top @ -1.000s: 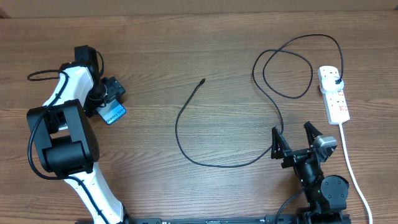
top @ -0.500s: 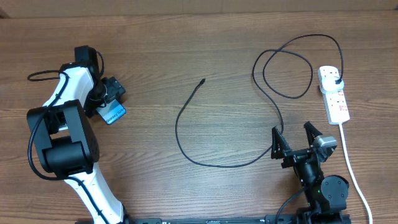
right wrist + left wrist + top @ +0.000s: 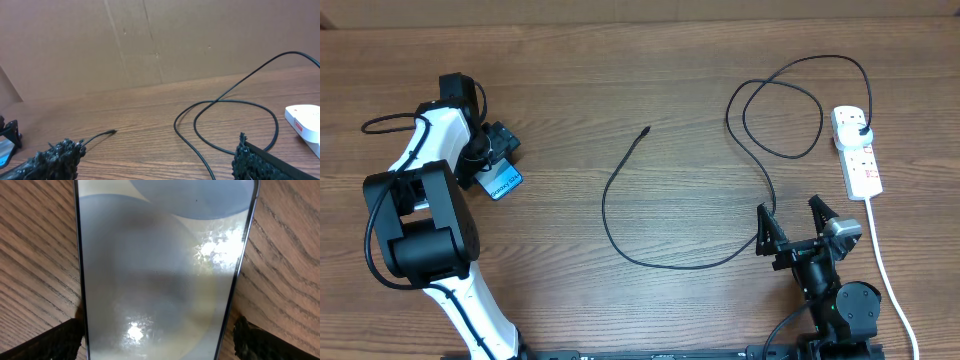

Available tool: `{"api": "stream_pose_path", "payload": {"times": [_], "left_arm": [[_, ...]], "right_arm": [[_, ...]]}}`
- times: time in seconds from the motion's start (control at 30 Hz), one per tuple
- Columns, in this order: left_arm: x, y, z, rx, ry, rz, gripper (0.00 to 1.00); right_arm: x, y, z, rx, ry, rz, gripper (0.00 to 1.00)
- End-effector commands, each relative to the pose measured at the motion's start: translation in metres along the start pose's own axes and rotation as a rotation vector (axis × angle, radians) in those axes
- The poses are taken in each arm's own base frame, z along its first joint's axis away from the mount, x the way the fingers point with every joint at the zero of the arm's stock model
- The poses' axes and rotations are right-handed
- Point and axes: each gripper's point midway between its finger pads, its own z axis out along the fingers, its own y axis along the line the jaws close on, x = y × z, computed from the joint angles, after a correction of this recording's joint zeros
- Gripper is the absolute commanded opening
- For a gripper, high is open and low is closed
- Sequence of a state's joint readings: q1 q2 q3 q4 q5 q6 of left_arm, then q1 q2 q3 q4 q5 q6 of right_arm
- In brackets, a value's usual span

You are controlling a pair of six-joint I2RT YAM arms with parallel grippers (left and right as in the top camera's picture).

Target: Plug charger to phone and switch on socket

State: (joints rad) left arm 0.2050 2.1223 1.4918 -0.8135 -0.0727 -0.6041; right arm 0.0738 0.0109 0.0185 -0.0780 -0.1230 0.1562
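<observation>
The phone (image 3: 504, 183) lies on the table at the far left, its grey screen up. It fills the left wrist view (image 3: 160, 270). My left gripper (image 3: 492, 153) straddles its one end, a finger at each long edge (image 3: 159, 340), and is open. The charger (image 3: 610, 225) is a thin black cable that curves across the middle. Its connector tip (image 3: 646, 130) lies free, and its black plug (image 3: 863, 130) sits in the socket (image 3: 858, 155), a white power strip at the right. My right gripper (image 3: 792, 225) is open and empty, well above the table.
The socket's white cord (image 3: 883, 260) runs down the right edge past my right arm. The cable makes a wide loop (image 3: 780, 115) left of the socket. A brown cardboard wall (image 3: 150, 40) stands behind the table.
</observation>
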Motion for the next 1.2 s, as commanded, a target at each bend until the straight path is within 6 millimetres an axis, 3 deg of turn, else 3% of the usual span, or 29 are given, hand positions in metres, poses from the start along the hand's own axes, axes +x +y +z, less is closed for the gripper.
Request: {"api": "stream_pose_path", "payload": {"times": [0.0, 0.57, 1.17], "left_arm": [[0.032, 0.009, 0.033, -0.007, 0.139, 0.004, 1.00], [0.039, 0.008, 0.033, -0.014, 0.156, 0.058, 0.90], [0.051, -0.013, 0.031, -0.001, 0.148, 0.178, 0.89]], "right_arm": [[0.002, -0.001, 0.000, 0.003, -0.003, -0.005, 1.00], [0.002, -0.001, 0.000, 0.003, -0.003, -0.005, 1.00], [0.002, -0.001, 0.000, 0.003, -0.003, -0.005, 1.00]]}}
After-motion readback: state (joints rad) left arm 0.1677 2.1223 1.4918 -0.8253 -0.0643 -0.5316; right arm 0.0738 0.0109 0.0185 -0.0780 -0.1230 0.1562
